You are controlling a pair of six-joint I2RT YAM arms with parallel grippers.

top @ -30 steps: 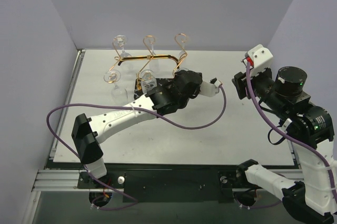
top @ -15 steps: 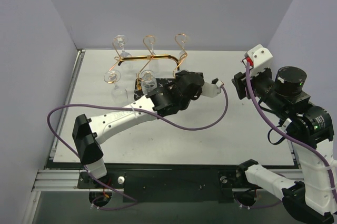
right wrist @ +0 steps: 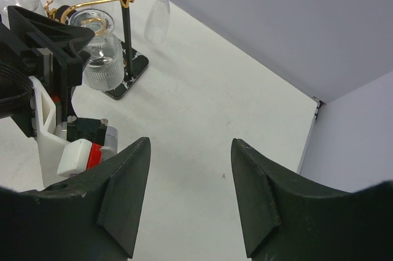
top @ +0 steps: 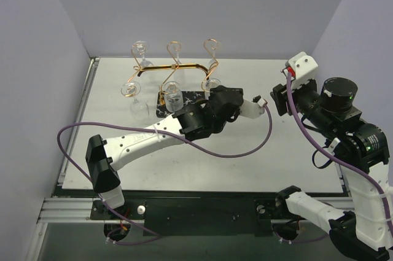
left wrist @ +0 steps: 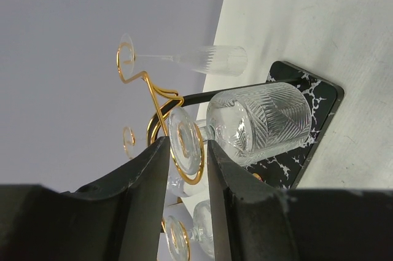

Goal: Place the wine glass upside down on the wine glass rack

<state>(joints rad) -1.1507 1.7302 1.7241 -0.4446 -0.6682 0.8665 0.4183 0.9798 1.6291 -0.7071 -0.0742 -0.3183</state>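
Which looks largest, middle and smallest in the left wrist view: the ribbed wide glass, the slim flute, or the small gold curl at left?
1. ribbed wide glass (nearest the camera, which inflates it)
2. slim flute
3. small gold curl

Wine glass [left wrist: 258,123] bowl-down in wine glass rack [left wrist: 316,95] loop, just before left pincer [left wrist: 187,143]

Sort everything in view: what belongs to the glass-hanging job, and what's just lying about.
Job: wine glass rack; ribbed wine glass hanging bowl-down in a loop; left pincer, open at its foot.
Lying about: flute hung on another loop; glass on the rear-left loop; right pincer, open, holding nothing.
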